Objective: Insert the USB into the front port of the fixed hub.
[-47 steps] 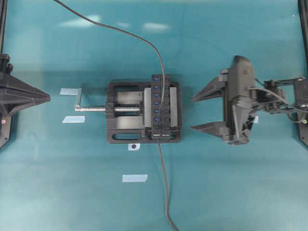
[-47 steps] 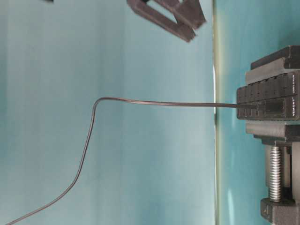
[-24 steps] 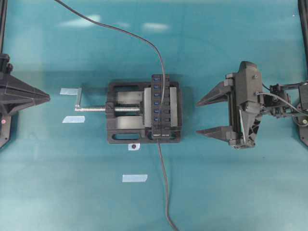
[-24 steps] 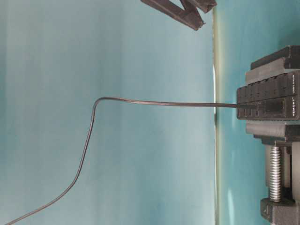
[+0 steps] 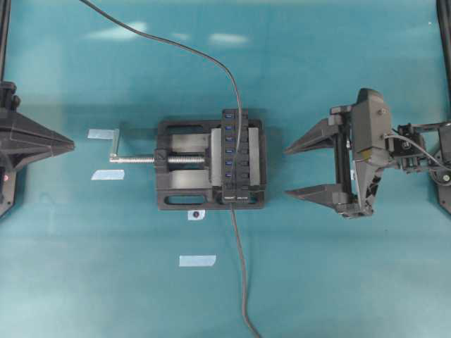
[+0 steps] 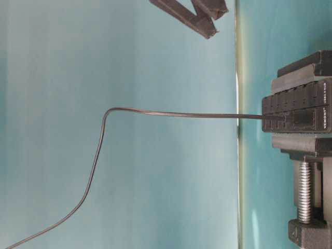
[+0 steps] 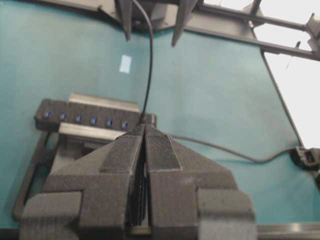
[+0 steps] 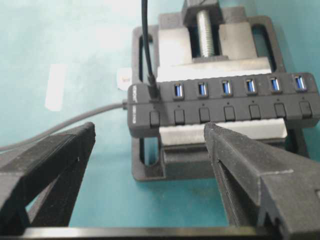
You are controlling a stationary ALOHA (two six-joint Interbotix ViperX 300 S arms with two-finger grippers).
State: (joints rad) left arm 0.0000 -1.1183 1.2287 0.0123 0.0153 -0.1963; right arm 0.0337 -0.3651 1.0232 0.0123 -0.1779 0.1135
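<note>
The USB (image 8: 153, 92) sits upright in the end port of the fixed hub (image 8: 222, 103), so the job looks finished. A vise (image 5: 184, 163) clamps the hub fast on the bench (image 5: 338, 282), steady for plugging. The right pincer (image 5: 296, 170) hangs wide apart and empty just beside the vise. The left pincer (image 7: 145, 145) is parked closed, holding nothing.

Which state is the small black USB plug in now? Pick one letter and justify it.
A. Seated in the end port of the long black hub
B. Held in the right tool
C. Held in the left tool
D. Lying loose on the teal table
A: the small black USB plug sits in the end port of the long black hub, while the right tool hangs open and apart from it.
</note>
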